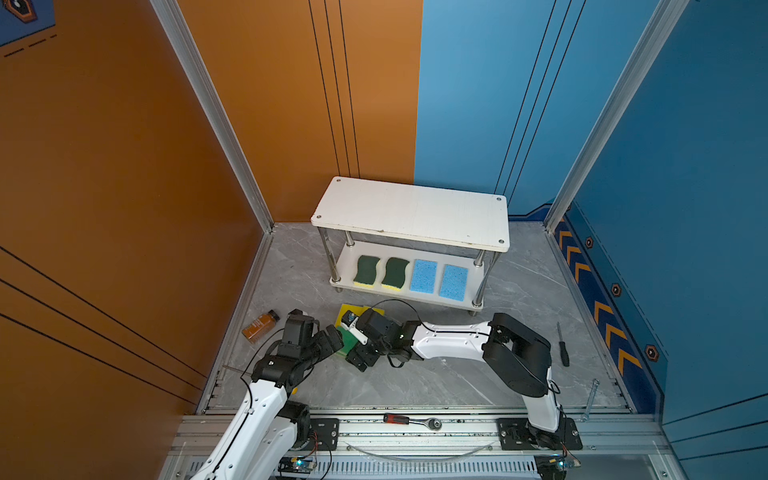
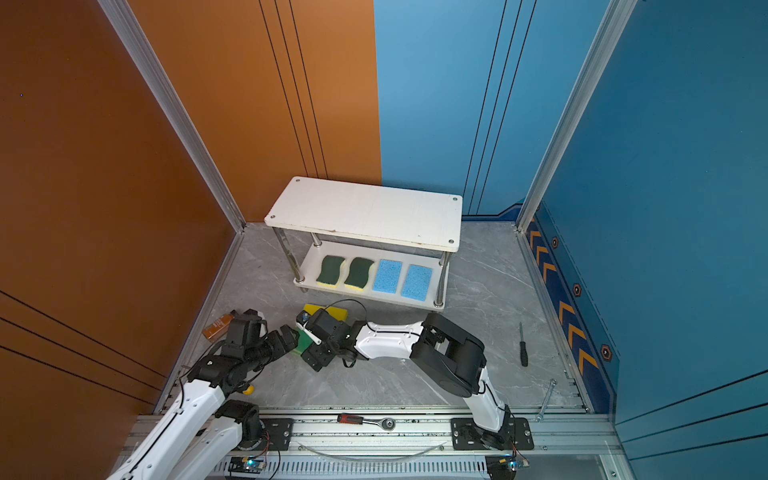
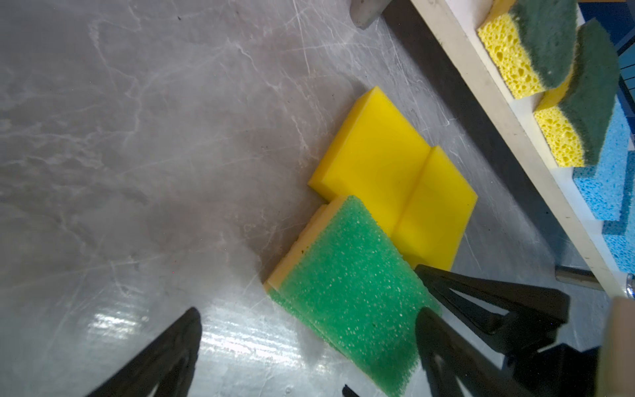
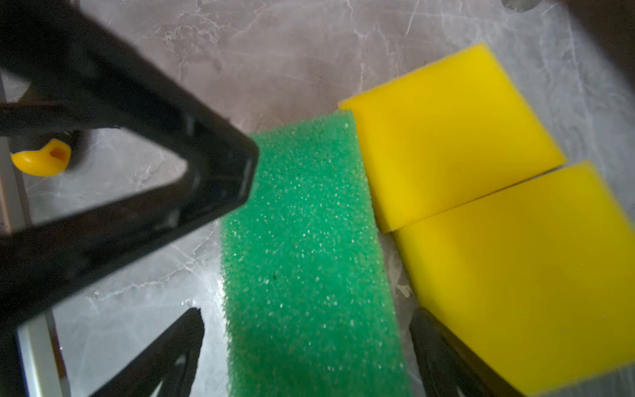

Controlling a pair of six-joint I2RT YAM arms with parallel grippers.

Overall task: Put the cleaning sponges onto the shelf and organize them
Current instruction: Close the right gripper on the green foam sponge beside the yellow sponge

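Right gripper [image 4: 305, 343], jaws wide and empty, straddles green-topped sponge [image 4: 302, 223]: centre, lower, then pinch; left gripper [image 3: 309, 311] likewise open, empty.

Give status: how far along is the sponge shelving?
Done: two dark green sponges and two blue sponges sit on the lower tier of the shelf. In hand: nothing gripped; the left pincer and right pincer, both open, are at the light green sponge. Left: that one, seemingly another under it, and two yellow blocks.

Orange wall [image 1: 270, 104] meets blue wall [image 1: 478, 104] above a grey, seemingly marble-patterned floor [image 1: 523, 291].
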